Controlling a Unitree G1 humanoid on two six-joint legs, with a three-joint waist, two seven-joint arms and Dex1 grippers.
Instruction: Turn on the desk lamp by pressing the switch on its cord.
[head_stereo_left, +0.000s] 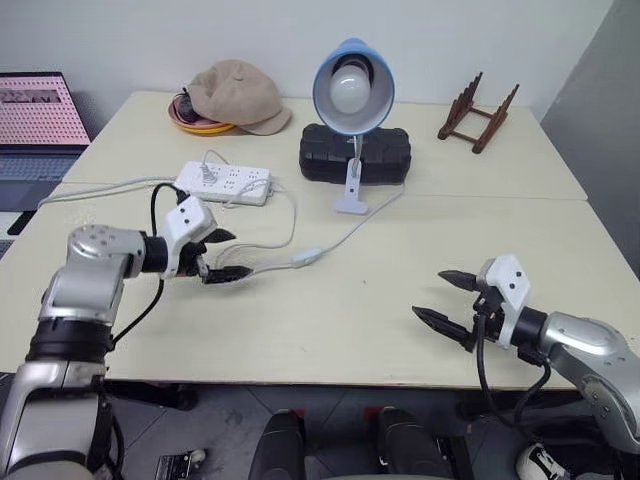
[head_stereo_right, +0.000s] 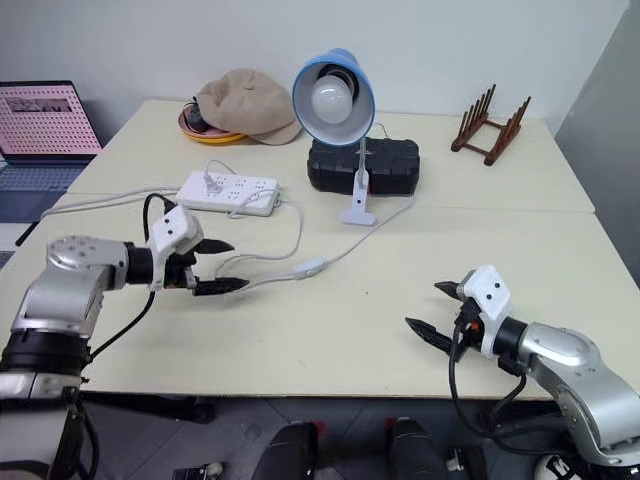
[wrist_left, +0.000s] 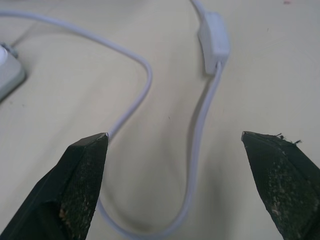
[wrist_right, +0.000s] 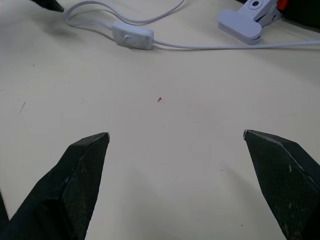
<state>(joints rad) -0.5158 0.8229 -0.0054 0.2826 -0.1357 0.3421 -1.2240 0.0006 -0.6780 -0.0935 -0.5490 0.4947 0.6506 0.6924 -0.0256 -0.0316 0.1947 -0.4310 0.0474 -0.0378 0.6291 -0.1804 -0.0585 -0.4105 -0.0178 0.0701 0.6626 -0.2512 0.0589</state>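
switch: the switch (head_stereo_left: 310, 258) lay flat on the cream table (head_stereo_left: 330, 320), a small white inline block near the middle, between the two arms and closer to the left one.
cord: the cord (head_stereo_left: 365, 222) ran from the lamp's clip base across the table to the switch, then curled on in a loose loop in front of the left gripper's fingers.
desk lamp: the desk lamp (head_stereo_left: 352, 90) stood clipped upright at the far side, blue shade facing the camera, bulb unlit; the task looked not yet done.
left gripper: the left gripper (head_stereo_left: 222, 255) hovered with jaws wide apart and empty, the cord's loop between its fingertips (wrist_left: 82, 165), the switch just beyond them.
right gripper: the right gripper (head_stereo_left: 447, 298) sat at the near edge, spread wide and holding nothing, well apart from the switch.
handling, weight: the switch looked light and hard-shelled; likely to skid on the smooth tabletop if pushed sideways.
handling, cord: thin and limp, it probably would not hold the switch in place.
where to hold: best judged to pin the block's long sides, or press sideways on its small rocker, seen on its near side face in the right wrist view (wrist_right: 132, 36).
risk: a slanted push could slide or roll the block.
nearby: a power strip (head_stereo_left: 223, 183) lay just behind the left gripper.
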